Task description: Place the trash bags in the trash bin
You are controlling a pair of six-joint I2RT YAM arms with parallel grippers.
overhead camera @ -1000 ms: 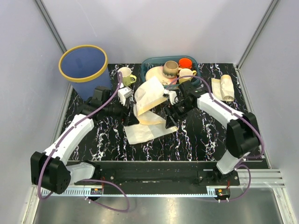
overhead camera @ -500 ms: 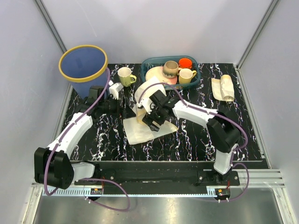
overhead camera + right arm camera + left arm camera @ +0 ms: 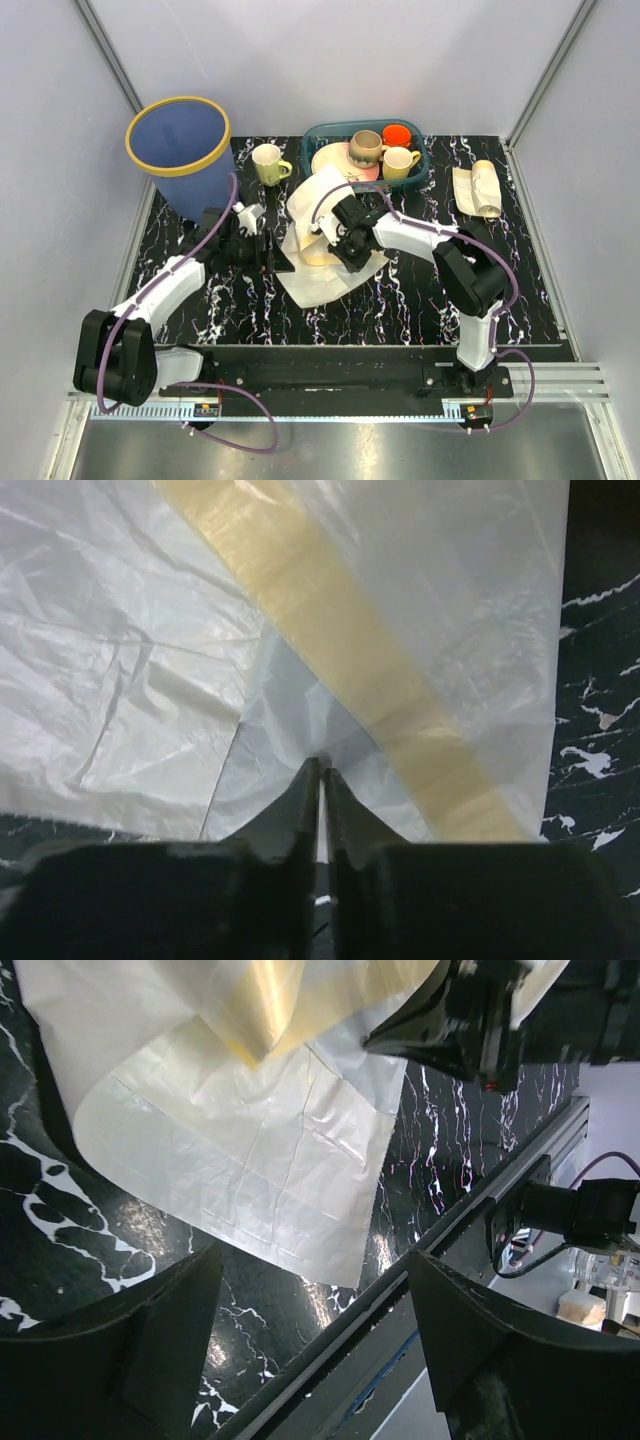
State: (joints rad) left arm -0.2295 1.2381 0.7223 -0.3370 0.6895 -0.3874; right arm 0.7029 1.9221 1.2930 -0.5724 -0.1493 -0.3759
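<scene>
The large trash bag (image 3: 318,262), a cream-white film sack with a yellow band, lies crumpled mid-table. My right gripper (image 3: 343,238) sits on it, and in the right wrist view its jaws (image 3: 320,767) are pinched shut on a fold of the film (image 3: 150,670). My left gripper (image 3: 277,256) hovers at the sack's left edge, open and holding nothing. In the left wrist view the sack (image 3: 260,1160) lies beyond the wide-apart fingers (image 3: 160,1340). The blue, yellow-rimmed trash bin (image 3: 180,150) stands at the back left. A small pale bag bundle (image 3: 478,188) lies at the back right.
A teal basket (image 3: 318,133) holding mugs and a cream plate stands at the back centre. A yellow-green mug (image 3: 268,163) stands between the basket and the bin. The table's front rail (image 3: 400,1310) runs some way in front of the left gripper.
My right gripper has shifted left onto the sack and closed on its film. The left gripper came down at the sack's edge. The sack still lies on the table.
</scene>
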